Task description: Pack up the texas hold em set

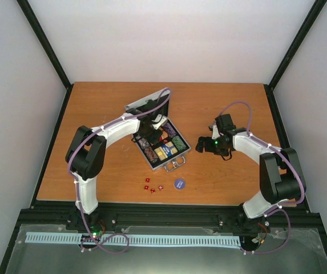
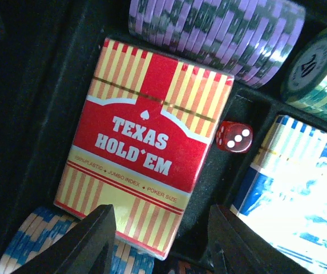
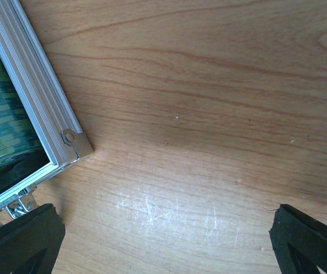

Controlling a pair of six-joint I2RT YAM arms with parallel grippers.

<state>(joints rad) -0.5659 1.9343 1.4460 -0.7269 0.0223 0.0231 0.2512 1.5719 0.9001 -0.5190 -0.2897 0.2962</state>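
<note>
The silver case (image 1: 181, 153) lies open in the middle of the table, its lid (image 1: 146, 104) raised at the back. My left gripper (image 2: 160, 245) hovers open over the case, just above the lower end of the red-orange card box (image 2: 146, 142), which lies flat in a black compartment. One red die (image 2: 234, 137) rests beside the box. Purple chips (image 2: 214, 28), green chips (image 2: 323, 68) and blue chips (image 2: 20, 245) fill the slots around it. Several red dice (image 1: 152, 187) and the blue-purple disc (image 1: 179, 184) lie on the table in front of the case. My right gripper (image 1: 206, 144) stands open to the right of the case.
In the right wrist view, the case's front right corner (image 3: 72, 142) and part of its handle (image 3: 9, 208) show at the left, with bare wood between the fingertips (image 3: 311, 240). A blue-and-white card box (image 2: 300, 188) sits in the case next to the die.
</note>
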